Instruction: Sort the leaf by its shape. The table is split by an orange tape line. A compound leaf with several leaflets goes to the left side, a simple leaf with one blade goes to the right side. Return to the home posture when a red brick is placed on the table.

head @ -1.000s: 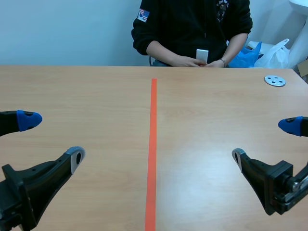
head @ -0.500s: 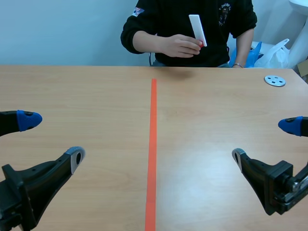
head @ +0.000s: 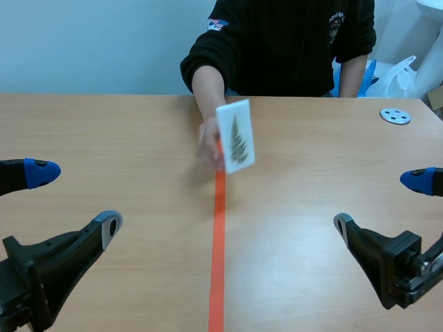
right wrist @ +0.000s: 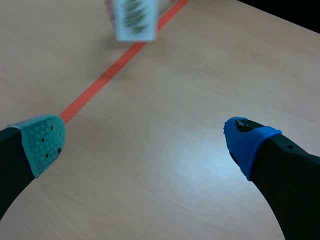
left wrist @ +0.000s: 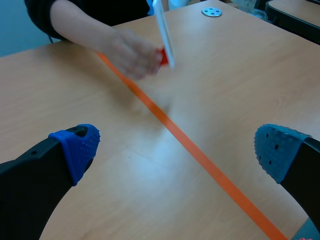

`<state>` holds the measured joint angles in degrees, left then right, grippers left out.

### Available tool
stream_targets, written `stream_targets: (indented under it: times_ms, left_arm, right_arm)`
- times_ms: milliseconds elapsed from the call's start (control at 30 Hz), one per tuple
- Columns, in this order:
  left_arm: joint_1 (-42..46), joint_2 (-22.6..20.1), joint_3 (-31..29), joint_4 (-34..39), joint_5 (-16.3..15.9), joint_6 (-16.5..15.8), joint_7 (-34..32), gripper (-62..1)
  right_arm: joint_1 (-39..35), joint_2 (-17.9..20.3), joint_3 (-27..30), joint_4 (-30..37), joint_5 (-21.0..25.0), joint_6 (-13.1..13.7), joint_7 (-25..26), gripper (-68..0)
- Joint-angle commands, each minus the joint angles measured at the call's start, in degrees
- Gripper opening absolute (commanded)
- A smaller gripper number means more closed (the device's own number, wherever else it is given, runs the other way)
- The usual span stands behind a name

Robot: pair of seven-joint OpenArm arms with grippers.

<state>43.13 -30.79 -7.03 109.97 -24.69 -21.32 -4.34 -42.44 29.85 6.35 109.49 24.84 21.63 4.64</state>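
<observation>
White card: small, printed with a green leaf, and upright in the person's hand. It is over the far stretch of the orange tape line, roughly mid-table. The hand is blurred, so I can't say whether the card touches the wood yet.
Leaf: feathery, with rows of little leaflets off one stem, like a fern. I'd call it compound, which sends it to the left side.
Just changed: a second ago the card sat by the person's hands at the far edge. Half a second ago it was lifted at chest height. Now the arm is stretched out and the card faces the robot at the line.
Left gripper: low at the near left, fingers spread wide with nothing between them. It is where it was a second ago.
Right gripper: low at the near right, likewise spread and empty, and unmoved.
Red bit: something red shows at the foot of the card beside the hand. It is too blurred to name.
Metal disc: lying far off on the right side, well away from the card.
Meaning for the task: the piece is only now being handed in and sorting hasn't begun. I'd expect the arms to wait for the hand to clear the line.
</observation>
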Motion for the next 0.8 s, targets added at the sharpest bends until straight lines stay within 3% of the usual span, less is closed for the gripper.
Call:
stream_targets:
  times_ms: [0, 500, 767]
  left_arm:
    - [-0.13, 0.28, 0.04, 0.44, -0.37, -0.31, -0.5, 1.4]
    - [-0.15, 0.28, 0.04, 0.44, -0.37, -0.31, -0.55, 1.4]
    - [-0.15, 0.28, 0.04, 0.44, -0.37, -0.31, -0.52, 1.4]
  right_arm:
    - [0.68, 0.0, 0.7, 1.03, 0.39, -0.17, 0.66, 0.4]
    - [4.85, 0.0, 0.46, 1.01, 0.37, 0.7, -1.29, 0.4]
    - [10.43, 0.0, -4.46, -2.64, -1.16, 0.92, -2.62, 0.4]
